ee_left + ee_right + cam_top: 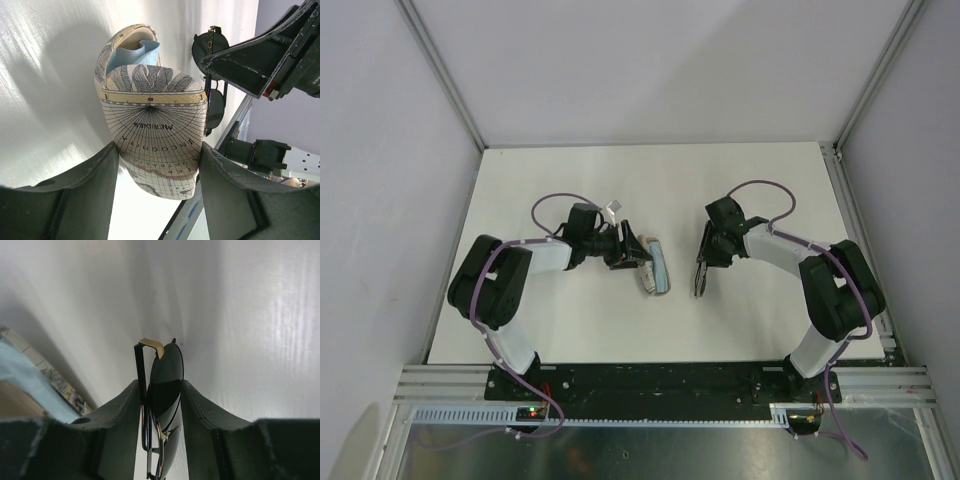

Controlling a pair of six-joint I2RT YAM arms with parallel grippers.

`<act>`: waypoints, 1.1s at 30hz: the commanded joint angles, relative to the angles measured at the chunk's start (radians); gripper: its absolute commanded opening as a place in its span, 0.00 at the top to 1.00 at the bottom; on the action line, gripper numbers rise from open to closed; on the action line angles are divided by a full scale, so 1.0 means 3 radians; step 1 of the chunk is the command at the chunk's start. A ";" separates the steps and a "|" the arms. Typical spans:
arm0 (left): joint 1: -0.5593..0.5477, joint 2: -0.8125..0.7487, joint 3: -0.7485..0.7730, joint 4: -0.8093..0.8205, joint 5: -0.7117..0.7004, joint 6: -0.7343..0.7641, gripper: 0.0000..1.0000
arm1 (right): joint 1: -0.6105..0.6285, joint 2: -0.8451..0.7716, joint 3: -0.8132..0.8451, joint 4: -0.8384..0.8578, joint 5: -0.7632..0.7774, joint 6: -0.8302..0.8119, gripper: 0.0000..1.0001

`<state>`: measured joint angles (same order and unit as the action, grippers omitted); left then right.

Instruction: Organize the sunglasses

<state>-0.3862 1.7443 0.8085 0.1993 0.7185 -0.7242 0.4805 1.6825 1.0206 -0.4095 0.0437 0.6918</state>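
The sunglasses (167, 375), folded, with dark lenses and a thin black frame, stand on edge between my right gripper's (160, 385) fingers, which are closing on them. From above, that gripper (703, 266) is closing on the sunglasses (700, 284) just over the table, right of the case. The map-printed oval case (155, 115) lies open with a light blue cloth (132, 57) inside. My left gripper (159, 148) is shut on the case, one finger on each side. In the top view the left gripper (632, 256) and the case (658, 268) sit mid-table. The sunglasses (216, 107) are just beyond the case's right side.
The white table (570, 190) is bounded by grey walls and metal frame posts (835, 152). A metal rail (660, 380) with both arm bases runs along the near edge. In the right wrist view the case rim (55, 379) and cloth (20, 372) show at the left edge.
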 commanded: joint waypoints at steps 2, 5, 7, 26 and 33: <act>-0.0043 0.0016 -0.0056 -0.0213 -0.0126 0.0232 0.48 | -0.0043 -0.0023 -0.0042 0.0303 -0.0591 -0.0413 0.63; -0.0051 0.0044 -0.0040 -0.0217 -0.0097 0.0217 0.48 | -0.0045 -0.0029 -0.0043 0.0394 -0.0764 -0.0456 0.63; -0.0058 0.0069 -0.0018 -0.0221 -0.0082 0.0203 0.48 | -0.0025 -0.0032 -0.0040 0.0474 -0.0853 -0.0505 0.63; -0.0155 0.0267 0.0145 -0.0288 -0.0085 0.0115 0.49 | -0.0021 0.0197 0.0089 0.0806 -0.1230 -0.0586 0.64; -0.0168 0.0322 0.0224 -0.0381 -0.0131 0.0148 0.48 | -0.0020 0.0356 0.0265 0.0780 -0.1350 -0.0390 0.57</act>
<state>-0.4179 1.8065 0.8688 0.1818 0.7197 -0.7330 0.4721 1.7737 1.0309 -0.1921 -0.3256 0.5396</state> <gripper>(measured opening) 0.634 0.386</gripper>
